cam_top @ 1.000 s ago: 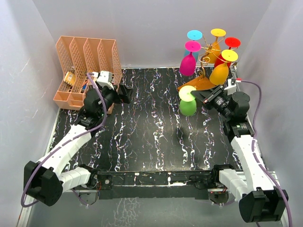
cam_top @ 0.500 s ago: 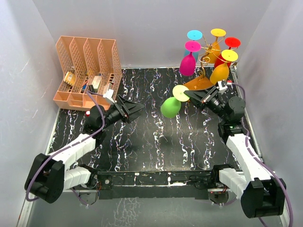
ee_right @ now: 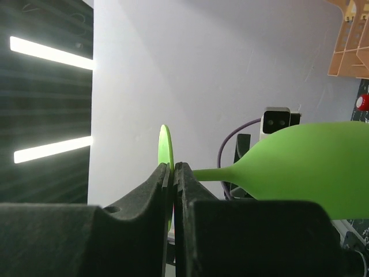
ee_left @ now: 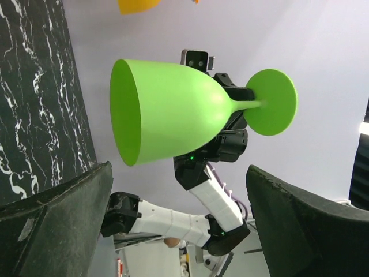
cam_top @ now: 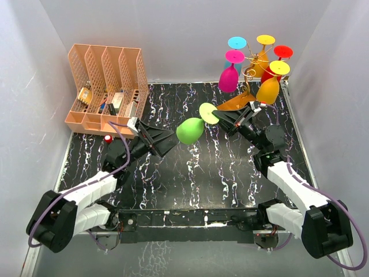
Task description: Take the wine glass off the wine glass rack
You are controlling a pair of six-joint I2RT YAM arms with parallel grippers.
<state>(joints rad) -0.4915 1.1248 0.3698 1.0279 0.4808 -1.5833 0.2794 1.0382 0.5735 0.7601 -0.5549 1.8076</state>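
My right gripper [cam_top: 222, 118] is shut on the round foot of a green wine glass [cam_top: 189, 130] and holds it on its side above the middle of the table, bowl pointing left. In the right wrist view the foot sits pinched between the fingers [ee_right: 173, 173], with the green glass [ee_right: 311, 167] to the right. My left gripper [cam_top: 168, 140] is open, its jaws just left of the bowl's mouth; the glass [ee_left: 173, 109] fills the left wrist view. The gold wire rack [cam_top: 252, 63] on its orange-brown base [cam_top: 237, 103] stands at the back right.
Several coloured glasses still hang on the rack: magenta [cam_top: 229, 78], blue [cam_top: 236, 44], yellow [cam_top: 268, 86], red [cam_top: 281, 53]. A peach file organizer [cam_top: 104, 81] with small items stands at the back left. Grey walls enclose the table.
My right gripper has carried the green glass from beside the rack leftwards and tilted it onto its side. My left arm has swung from the organizer toward the middle, jaws facing the bowl.
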